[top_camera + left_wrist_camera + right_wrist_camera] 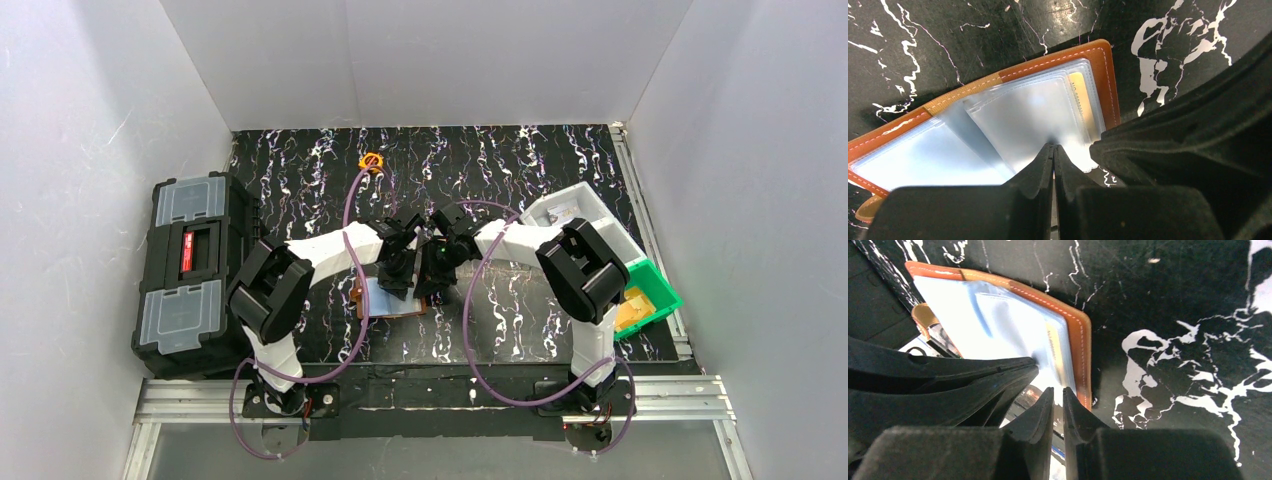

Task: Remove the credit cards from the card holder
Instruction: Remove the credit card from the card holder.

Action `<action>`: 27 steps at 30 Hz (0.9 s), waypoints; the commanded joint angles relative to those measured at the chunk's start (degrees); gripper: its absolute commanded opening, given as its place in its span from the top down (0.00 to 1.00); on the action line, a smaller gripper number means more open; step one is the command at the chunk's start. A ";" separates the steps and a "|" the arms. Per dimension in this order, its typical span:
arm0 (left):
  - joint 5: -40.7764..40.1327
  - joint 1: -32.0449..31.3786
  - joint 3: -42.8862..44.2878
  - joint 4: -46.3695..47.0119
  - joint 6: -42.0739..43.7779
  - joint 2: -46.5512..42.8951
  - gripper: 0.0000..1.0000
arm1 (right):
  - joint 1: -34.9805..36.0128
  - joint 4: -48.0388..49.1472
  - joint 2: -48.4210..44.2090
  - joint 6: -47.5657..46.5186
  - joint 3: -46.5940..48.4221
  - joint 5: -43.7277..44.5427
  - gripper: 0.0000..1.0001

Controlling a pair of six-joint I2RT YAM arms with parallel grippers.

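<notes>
The brown card holder [385,298] lies open on the black marbled table between both arms. Its clear pale blue pockets [1013,107] face up. An orange-tan credit card [1083,100] shows edge-on inside the right leaf's pockets, also in the right wrist view [1054,350]. My left gripper [1053,146] is shut, its tip pressed down on the right leaf's pocket. My right gripper [1058,389] stands at the near edge of the same leaf [1080,340], jaws a narrow slit apart with a pale edge running into the gap. Whether they pinch it is unclear.
A black toolbox [190,270] with grey lids stands at the left. A white tray [585,215] and a green bin [650,300] sit at the right. A small round orange object [371,160] lies at the back. The two grippers nearly touch each other over the wallet.
</notes>
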 commanded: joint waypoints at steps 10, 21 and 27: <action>-2.74 1.95 -4.16 -1.31 1.31 -0.75 1.00 | 0.45 -4.35 4.20 -0.77 4.33 2.39 0.84; -4.14 4.16 -5.44 -3.78 1.13 -3.81 1.00 | 1.13 -10.50 8.01 -1.78 7.73 6.13 0.90; -5.98 6.48 -5.26 -7.34 0.34 -9.38 1.00 | 1.34 -11.94 9.22 -1.79 8.37 6.97 0.91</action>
